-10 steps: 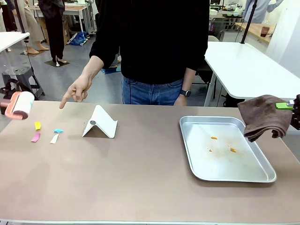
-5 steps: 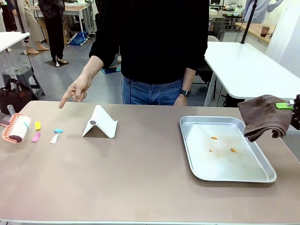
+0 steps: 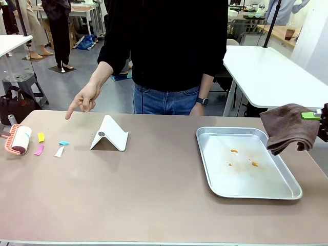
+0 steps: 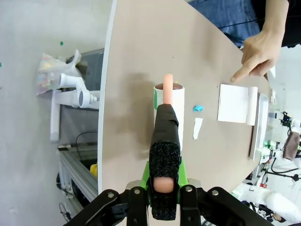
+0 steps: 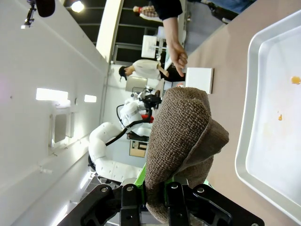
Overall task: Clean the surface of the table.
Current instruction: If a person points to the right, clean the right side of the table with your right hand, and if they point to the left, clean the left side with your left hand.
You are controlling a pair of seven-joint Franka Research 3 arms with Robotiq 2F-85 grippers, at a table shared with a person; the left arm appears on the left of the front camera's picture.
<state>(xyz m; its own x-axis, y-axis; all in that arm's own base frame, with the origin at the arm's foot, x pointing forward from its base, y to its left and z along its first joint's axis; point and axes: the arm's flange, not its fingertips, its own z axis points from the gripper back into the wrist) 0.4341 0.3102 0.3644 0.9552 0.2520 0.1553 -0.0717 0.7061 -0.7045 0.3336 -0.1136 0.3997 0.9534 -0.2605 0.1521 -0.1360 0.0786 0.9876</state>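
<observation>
My left claw (image 4: 164, 186), clamped on the roller (image 3: 18, 139) at far left, should press flat on the desk (image 3: 154, 200) and roll slowly over the paper bits (image 3: 39, 150). My right claw (image 5: 157, 190) grips the cloth (image 3: 289, 125).

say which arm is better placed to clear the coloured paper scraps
Left. The left tool grips the white lint roller right beside the paper scraps; the right tool holds a brown cloth beyond the silver metal tray.
</observation>
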